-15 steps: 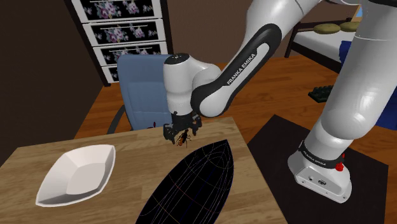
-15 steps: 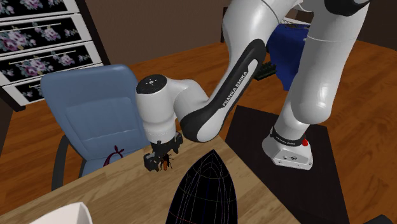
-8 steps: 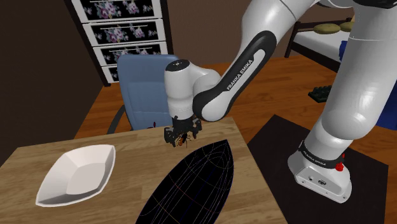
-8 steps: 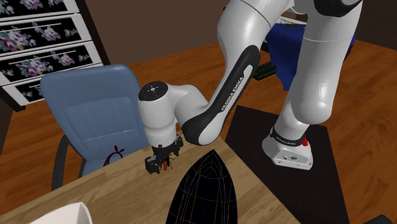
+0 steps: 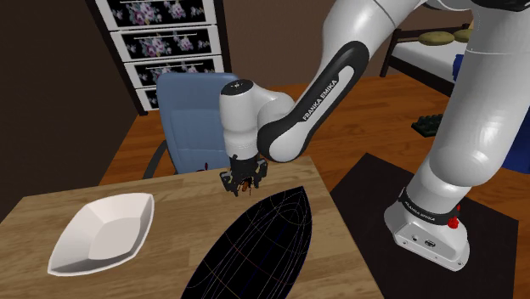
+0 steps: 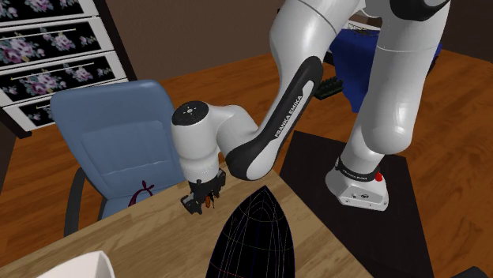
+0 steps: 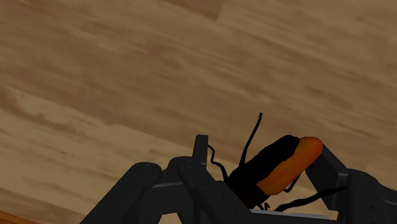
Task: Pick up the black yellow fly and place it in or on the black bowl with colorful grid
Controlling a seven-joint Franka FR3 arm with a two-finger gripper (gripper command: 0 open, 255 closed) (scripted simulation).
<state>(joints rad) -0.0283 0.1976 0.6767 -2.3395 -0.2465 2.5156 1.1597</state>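
Note:
The fly (image 7: 277, 168) is black with an orange back and thin black legs. My gripper (image 7: 261, 175) is shut on it, the two black fingers (image 7: 191, 172) clasping it from both sides just above the wooden table (image 7: 127, 83). In the shoulder view the gripper (image 5: 243, 184) stands low over the table's far edge, and the fly (image 5: 245, 187) shows as a small orange spot between the fingers. The second exterior view has the gripper (image 6: 202, 202) in the same place. The black bowl with a colourful grid (image 5: 255, 246) lies just in front of the gripper, near the table's right edge.
A white bowl (image 5: 102, 231) sits at the shoulder view's left on the table. A blue chair (image 5: 191, 115) stands behind the table's far edge. A patterned drawer unit (image 5: 161, 42) is against the back wall. My stand (image 5: 429, 229) rests on a dark mat at the right.
The fingers have closed on the fly. The hand dropped slightly toward the table before that, then stayed in place.

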